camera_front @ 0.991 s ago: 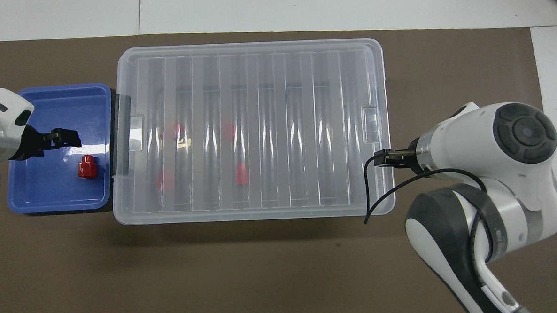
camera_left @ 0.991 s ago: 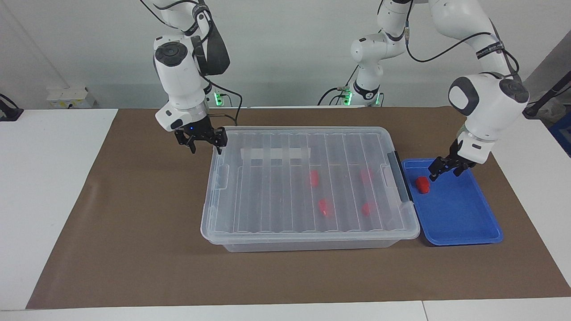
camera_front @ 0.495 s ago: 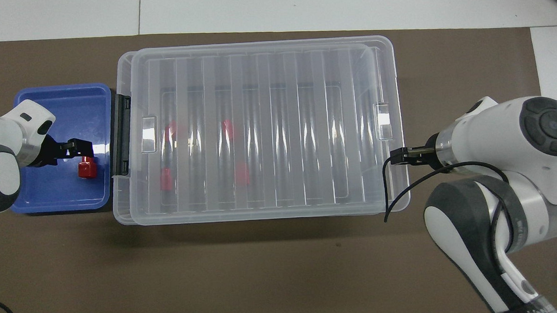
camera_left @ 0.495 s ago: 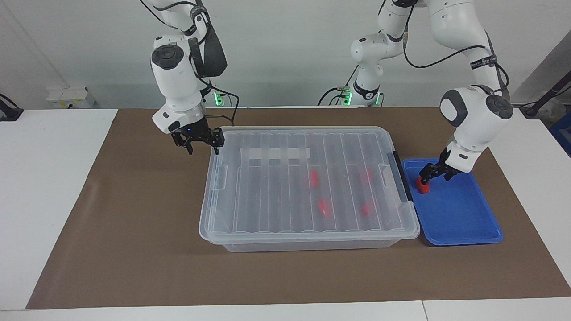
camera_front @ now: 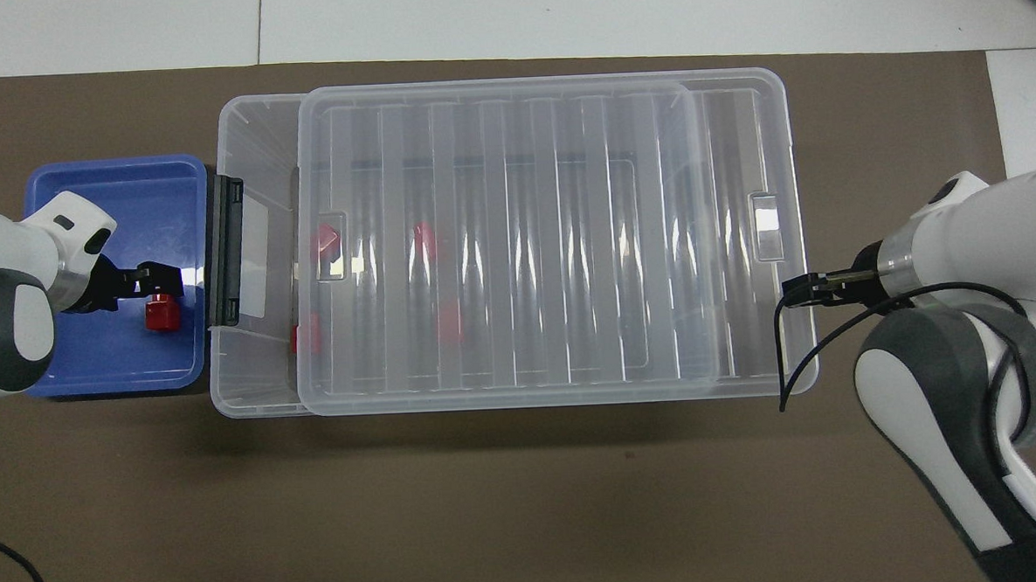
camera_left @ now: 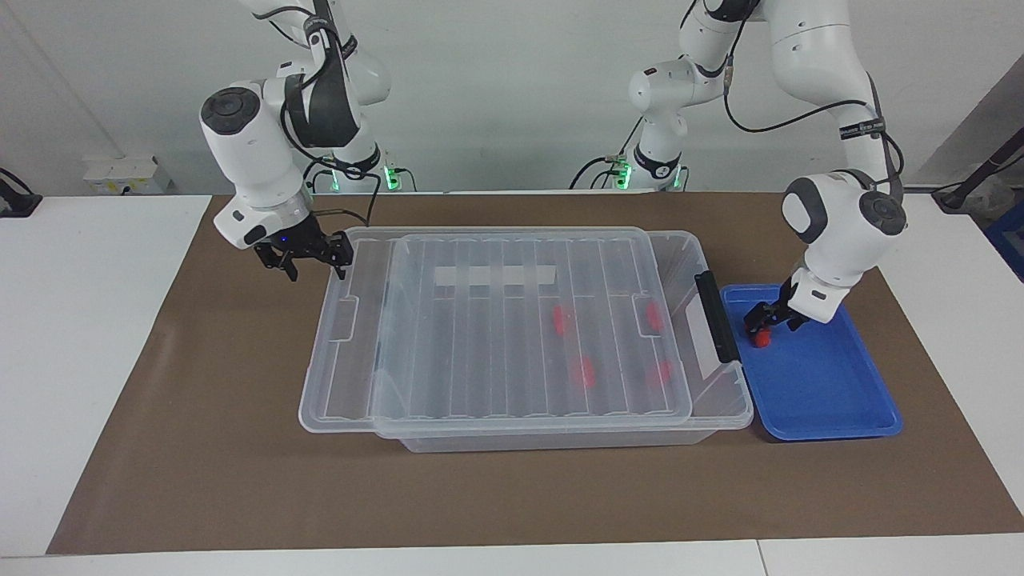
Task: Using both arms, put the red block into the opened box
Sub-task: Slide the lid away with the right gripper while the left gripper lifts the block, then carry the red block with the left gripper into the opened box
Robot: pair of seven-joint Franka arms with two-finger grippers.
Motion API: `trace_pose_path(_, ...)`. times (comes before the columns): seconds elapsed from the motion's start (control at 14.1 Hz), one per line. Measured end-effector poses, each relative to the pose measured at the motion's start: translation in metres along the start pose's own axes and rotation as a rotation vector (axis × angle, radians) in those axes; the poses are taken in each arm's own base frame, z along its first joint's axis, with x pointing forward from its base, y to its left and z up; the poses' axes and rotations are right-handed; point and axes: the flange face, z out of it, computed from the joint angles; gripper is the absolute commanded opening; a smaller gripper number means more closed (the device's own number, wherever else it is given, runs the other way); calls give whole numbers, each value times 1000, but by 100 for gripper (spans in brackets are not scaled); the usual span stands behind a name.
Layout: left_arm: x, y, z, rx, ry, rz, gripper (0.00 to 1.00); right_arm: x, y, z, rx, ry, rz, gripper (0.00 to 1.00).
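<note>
**Facing view: lid slid aside, block under approach**

Clear ribbed plastic lid [camera_left: 496,328] has shifted toward the right arm's end, drawn by right gripper [camera_left: 304,258] at its edge; grip unclear. Clear plastic box [camera_left: 716,384] is now open at its handle end. Left gripper [camera_left: 764,320], jaws parted, has descended over small red block [camera_left: 762,338] in shallow blue tray [camera_left: 832,400]. Contact hidden.

Blue tray [camera_left: 832,400] on brown mat [camera_left: 200,448]; white table [camera_left: 72,320] beneath.
</note>
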Motion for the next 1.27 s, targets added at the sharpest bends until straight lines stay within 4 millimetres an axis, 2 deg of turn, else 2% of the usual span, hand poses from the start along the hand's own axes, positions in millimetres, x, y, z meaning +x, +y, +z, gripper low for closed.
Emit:
trace_pose_path(0.28,-5,-2,14,0,14,6,100,0,45,-1,0,3,-101,88)
trace_pose_path(0.35,-9,-2,20,0,18,7,86,-1,55,-1,0,3,-118,88)
trace_pose_path(0.42,-12,-2,26,0,22,7,52,-1,62,-2,0,3,-127,88)
trace_pose_path(0.5,-15,-2,30,1,22,8,1,-2,67,-2,0,4,-134,88)
trace_pose_path(0.78,-15,-3,26,4,18,14,0,-4,88,-2,0,5,-159,89)
trace_pose_path(0.92,-9,-1,11,4,-41,17,0,-6,99,-2,0,5,-158,89)
trace_pose_path(0.99,-2,-1,-9,4,-79,15,0,-6,104,-2,-1,5,-160,89)
trace_pose_path(1.06,7,0,-37,6,-114,5,0,-7,106,-2,-1,5,-161,89)
trace_pose_path(1.27,19,14,-139,17,-168,-84,0,-8,112,-2,-1,5,-154,91)
